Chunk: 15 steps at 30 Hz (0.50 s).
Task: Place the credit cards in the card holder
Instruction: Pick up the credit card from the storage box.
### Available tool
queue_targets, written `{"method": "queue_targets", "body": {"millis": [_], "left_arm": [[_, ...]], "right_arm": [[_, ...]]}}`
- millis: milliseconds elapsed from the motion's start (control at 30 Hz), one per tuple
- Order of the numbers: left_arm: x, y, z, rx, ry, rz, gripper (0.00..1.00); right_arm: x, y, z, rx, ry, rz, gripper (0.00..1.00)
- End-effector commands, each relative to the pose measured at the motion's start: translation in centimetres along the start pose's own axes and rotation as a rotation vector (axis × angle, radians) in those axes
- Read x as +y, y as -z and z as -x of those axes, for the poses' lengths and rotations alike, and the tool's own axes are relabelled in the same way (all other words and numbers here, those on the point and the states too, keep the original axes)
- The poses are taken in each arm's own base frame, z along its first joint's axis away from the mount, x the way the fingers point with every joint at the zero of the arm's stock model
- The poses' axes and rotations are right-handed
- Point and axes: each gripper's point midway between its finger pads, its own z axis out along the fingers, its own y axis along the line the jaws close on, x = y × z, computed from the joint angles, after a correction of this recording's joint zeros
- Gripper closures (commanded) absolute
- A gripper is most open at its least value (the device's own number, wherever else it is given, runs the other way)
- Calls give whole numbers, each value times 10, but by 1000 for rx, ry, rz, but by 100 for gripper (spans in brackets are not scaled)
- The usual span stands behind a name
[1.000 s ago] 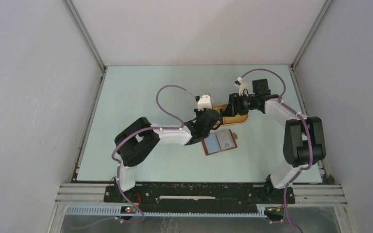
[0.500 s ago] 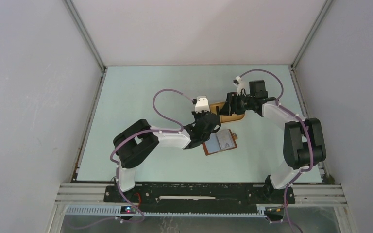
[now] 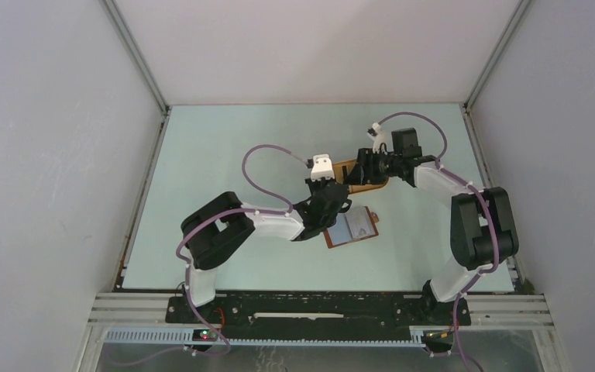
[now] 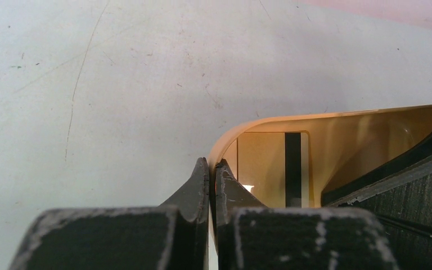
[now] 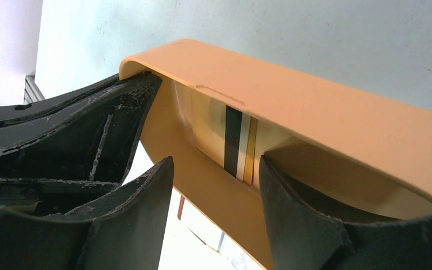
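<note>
The left hand [image 4: 211, 169] has both fingers pressed together, tips at the rounded corner of the orange-yellow tray [image 4: 337, 114]; whether the rim is pinched cannot be determined. Inside the tray sits a credit card [image 4: 261, 169] with a dark stripe. A black ribbed part [image 4: 410, 169] overlaps the tray's right side. The pale surface [image 4: 118, 84] is scratched

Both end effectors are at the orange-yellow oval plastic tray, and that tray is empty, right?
Not empty: the left wrist view shows a flat card with a dark stripe inside the orange-yellow oval plastic tray. The left end effector and right end effector are indeed both at it.
</note>
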Motion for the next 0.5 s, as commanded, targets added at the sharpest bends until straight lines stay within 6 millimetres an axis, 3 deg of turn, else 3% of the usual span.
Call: {"method": "queue_targets", "body": {"millis": [0,467], "left_arm": [[-17,13,61,-143,211,-29,100],[-30,19,60,-136,242,-101,100]], "right_arm": [[-3,-7,-3,11,-70,-9,34],[19,-13,-3,24,-133,114,34]]}}
